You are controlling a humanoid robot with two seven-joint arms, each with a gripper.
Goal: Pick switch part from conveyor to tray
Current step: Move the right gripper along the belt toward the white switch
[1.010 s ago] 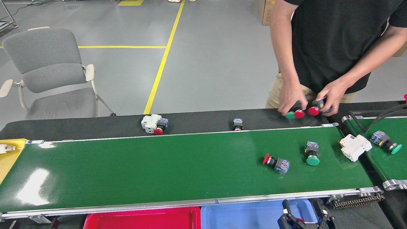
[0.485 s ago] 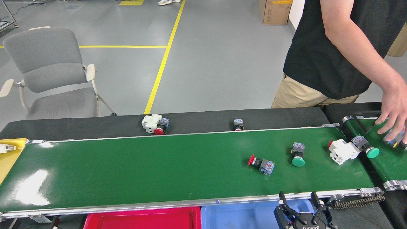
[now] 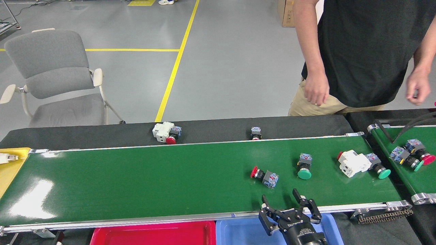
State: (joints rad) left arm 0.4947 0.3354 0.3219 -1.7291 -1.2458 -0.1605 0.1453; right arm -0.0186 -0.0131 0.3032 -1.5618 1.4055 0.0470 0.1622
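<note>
Several switch parts lie on the right half of the dark-green conveyor (image 3: pixel 153 180). A red-button switch part (image 3: pixel 265 176) is nearest my right gripper. A green-button switch part (image 3: pixel 304 165) sits to its right. Farther right, a white block (image 3: pixel 353 163) touches another green-button part (image 3: pixel 378 167). My right gripper (image 3: pixel 280 199) is open and empty over the conveyor's near rail, just in front of the red-button part. The blue tray (image 3: pixel 238 233) and the red tray (image 3: pixel 153 234) sit below the near rail. My left gripper is just in view at the bottom left edge.
A person stands behind the belt at the right, hands (image 3: pixel 316 90) raised off it. The shorter green belt (image 3: pixel 414 173) at the right carries two more switches (image 3: pixel 410 157). Loose parts (image 3: pixel 167 132) lie on the black strip behind. A yellow tray (image 3: pixel 8 168) and a chair (image 3: pixel 54 78) are at the left.
The parts on the conveyor have drifted left. My right gripper has moved left toward the red-button part. The person's hand has left the right belt, where two switches now lie.
</note>
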